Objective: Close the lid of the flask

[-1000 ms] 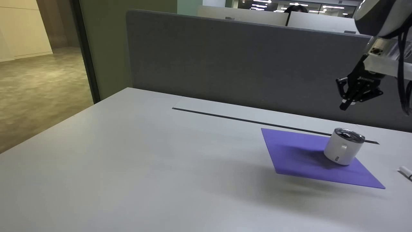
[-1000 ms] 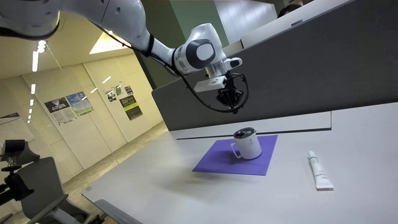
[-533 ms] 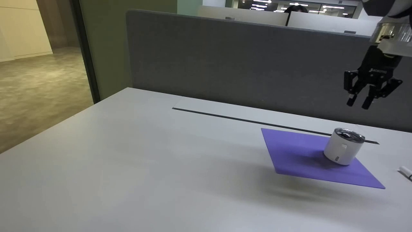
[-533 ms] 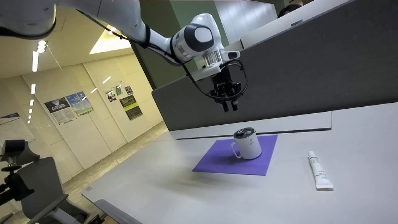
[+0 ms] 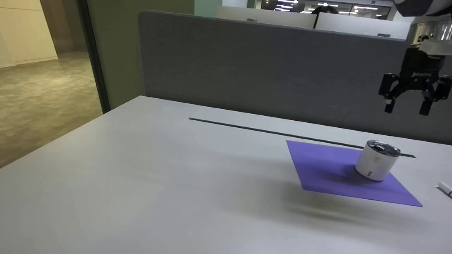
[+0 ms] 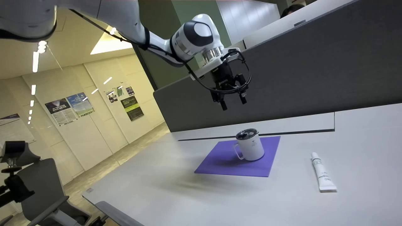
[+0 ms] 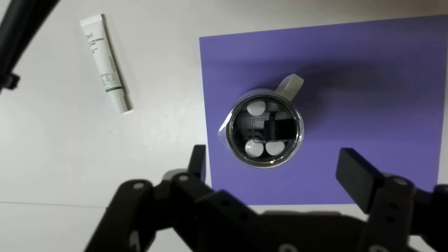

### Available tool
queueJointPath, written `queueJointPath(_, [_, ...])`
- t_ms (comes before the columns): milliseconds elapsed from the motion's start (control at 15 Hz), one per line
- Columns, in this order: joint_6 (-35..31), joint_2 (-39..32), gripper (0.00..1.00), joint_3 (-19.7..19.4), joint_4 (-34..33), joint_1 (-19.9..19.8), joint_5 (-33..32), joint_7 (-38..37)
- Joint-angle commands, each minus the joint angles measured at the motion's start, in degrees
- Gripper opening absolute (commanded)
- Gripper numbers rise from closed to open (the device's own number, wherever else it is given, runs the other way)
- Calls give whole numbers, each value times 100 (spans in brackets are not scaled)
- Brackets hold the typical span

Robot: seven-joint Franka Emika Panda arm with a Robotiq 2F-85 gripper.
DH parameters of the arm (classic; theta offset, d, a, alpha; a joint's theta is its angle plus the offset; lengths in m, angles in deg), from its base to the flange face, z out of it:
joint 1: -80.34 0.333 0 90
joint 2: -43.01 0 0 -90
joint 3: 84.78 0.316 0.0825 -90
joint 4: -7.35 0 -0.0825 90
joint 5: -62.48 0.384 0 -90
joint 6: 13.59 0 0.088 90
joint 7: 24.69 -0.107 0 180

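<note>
A white flask (image 5: 374, 166) with a handle stands upright on a purple mat in both exterior views. On its top sits a clear lid (image 7: 265, 127), seen from above in the wrist view, with white round spots and a black rectangular patch (image 7: 285, 130) right of its middle. Whether that patch is a slider or an opening I cannot tell. My gripper (image 6: 233, 103) hangs well above the flask, fingers pointing down and wide apart. Nothing lies between the jaws. From the wrist, the gripper (image 7: 274, 166) shows both fingers apart, the flask lying beyond the gap, untouched.
The purple mat (image 6: 216, 161) lies on the white table (image 6: 176, 194), under the flask. A white tube (image 6: 323, 174) rests on the table beside the mat. Behind the table rises a dark grey partition (image 5: 247, 67). A black cable (image 6: 205, 86) loops around the gripper.
My gripper has gone from shut to wide open. It has turned more upright and risen slightly, shifting right in an exterior view. Flask, mat and tube have stayed put.
</note>
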Motion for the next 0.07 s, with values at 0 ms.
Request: queueJointPath(0, [18, -2, 99, 9, -15, -4, -28, -12])
